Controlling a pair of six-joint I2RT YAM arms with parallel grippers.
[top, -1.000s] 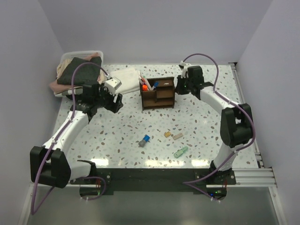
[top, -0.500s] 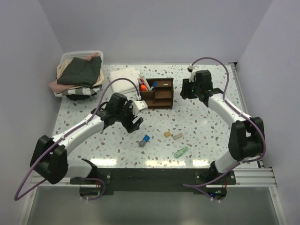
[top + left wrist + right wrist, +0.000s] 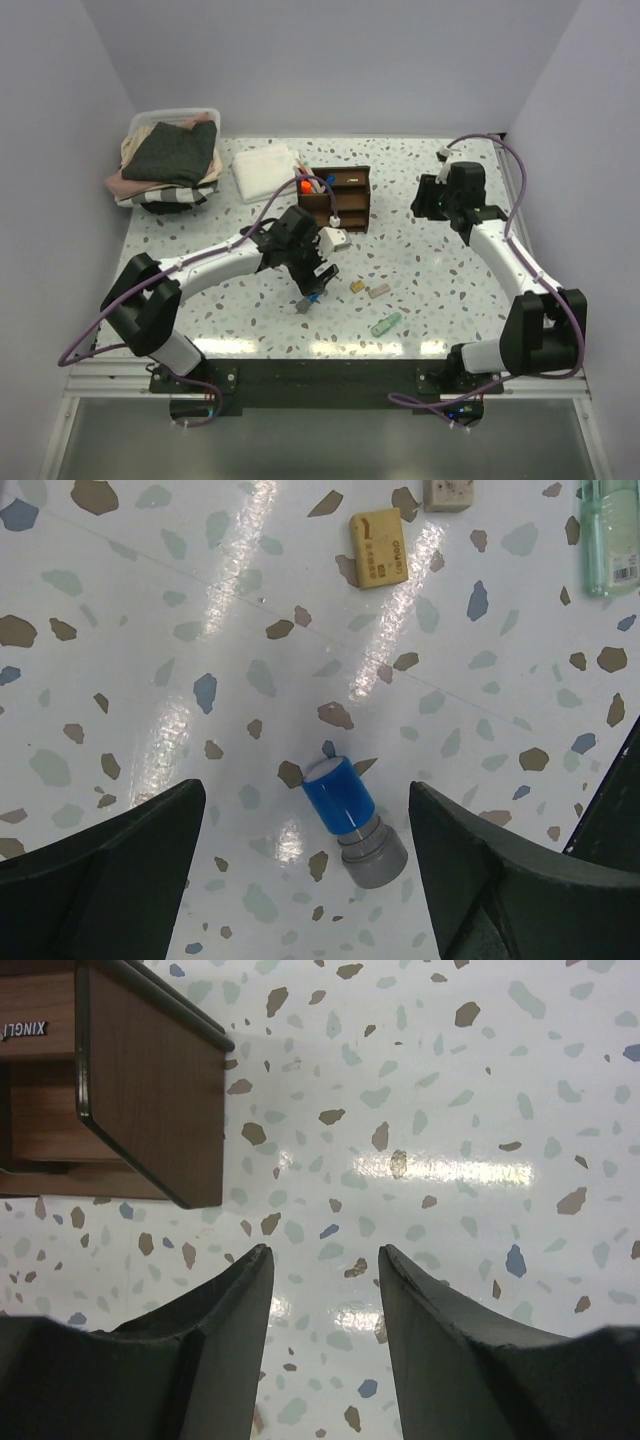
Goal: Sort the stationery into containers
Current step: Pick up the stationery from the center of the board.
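My left fingers (image 3: 110,870) are spread wide above the tabletop (image 3: 130,650), empty, with the blue-capped marker (image 3: 343,815) lying on it between them, untouched. A tan eraser (image 3: 379,548) and a green bit (image 3: 607,535) lie beyond. My right fingers (image 3: 160,1360) are parted too, holding nothing, beside the wooden organiser (image 3: 140,1090).

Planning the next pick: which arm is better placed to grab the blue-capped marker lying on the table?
Left. The left fingers are open on either side of the marker, just above it. The right fingers hang by the organiser, far from the marker.
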